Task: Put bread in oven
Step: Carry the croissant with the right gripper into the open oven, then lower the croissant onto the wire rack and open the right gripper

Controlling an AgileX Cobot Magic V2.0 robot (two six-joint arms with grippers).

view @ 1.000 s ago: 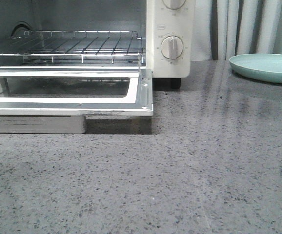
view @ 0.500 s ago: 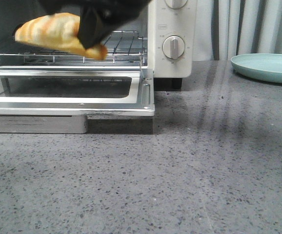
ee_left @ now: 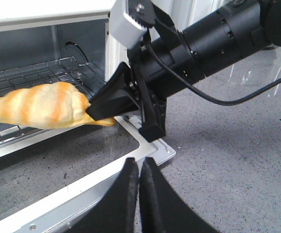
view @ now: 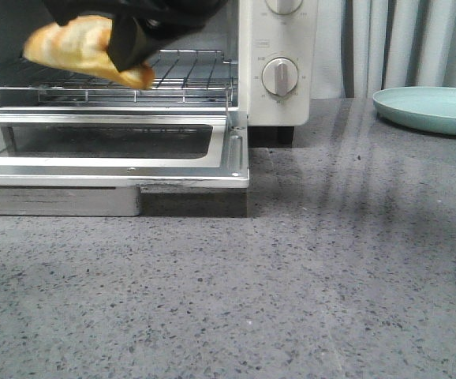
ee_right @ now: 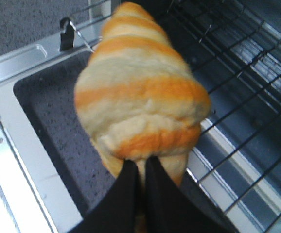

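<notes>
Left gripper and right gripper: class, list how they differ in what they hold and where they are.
The right gripper is shut on the bread; the left gripper is shut on nothing. The right gripper hangs at the oven opening, over the wire rack; the left sits outside, near the open door's corner. Both have black fingers.

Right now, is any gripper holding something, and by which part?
The right gripper holds the bread by one narrow end; the left gripper holds nothing.
</notes>
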